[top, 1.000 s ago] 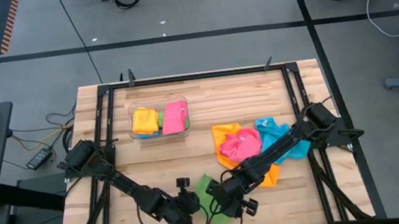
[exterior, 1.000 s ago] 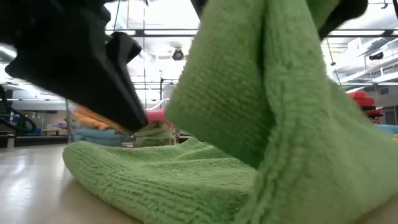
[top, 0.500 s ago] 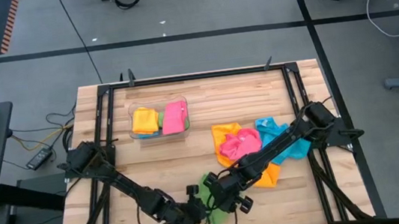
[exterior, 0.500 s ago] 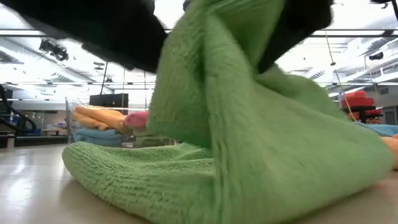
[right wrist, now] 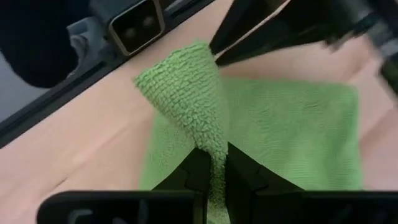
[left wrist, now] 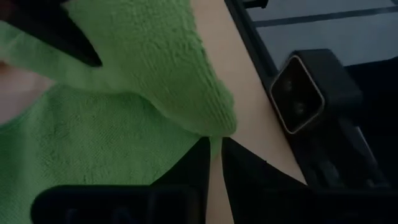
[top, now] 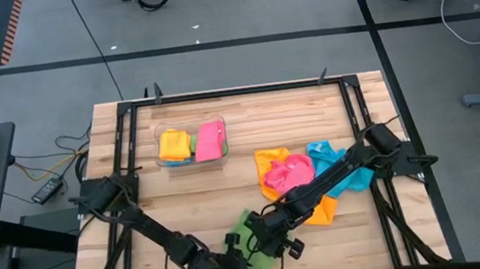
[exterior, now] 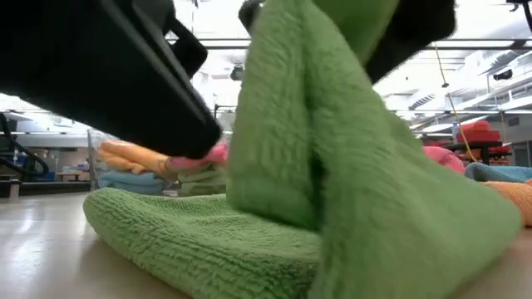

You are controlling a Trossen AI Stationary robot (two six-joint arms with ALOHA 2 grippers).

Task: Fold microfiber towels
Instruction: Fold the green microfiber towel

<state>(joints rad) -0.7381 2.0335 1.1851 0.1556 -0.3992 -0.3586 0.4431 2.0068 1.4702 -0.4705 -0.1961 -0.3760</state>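
Green towel (top: 254,239) at near edge, centre. L gripper (left wrist: 214,152) at its near corner, holding nothing, R gripper (right wrist: 214,163) pinched on another corner, lifting cloth off the wood table (top: 201,193); rest lies flat. Farther right: pile of pink, orange, blue towels (top: 303,174). Far left: clear bin (top: 191,144) w/ folded ones inside.

Overhead view: even, bright illumination, shadows soft and short. Low view: ceiling lights glare behind a close, blurred green towel (exterior: 332,191) — background hazy. Wrist views: dim, soft focus.
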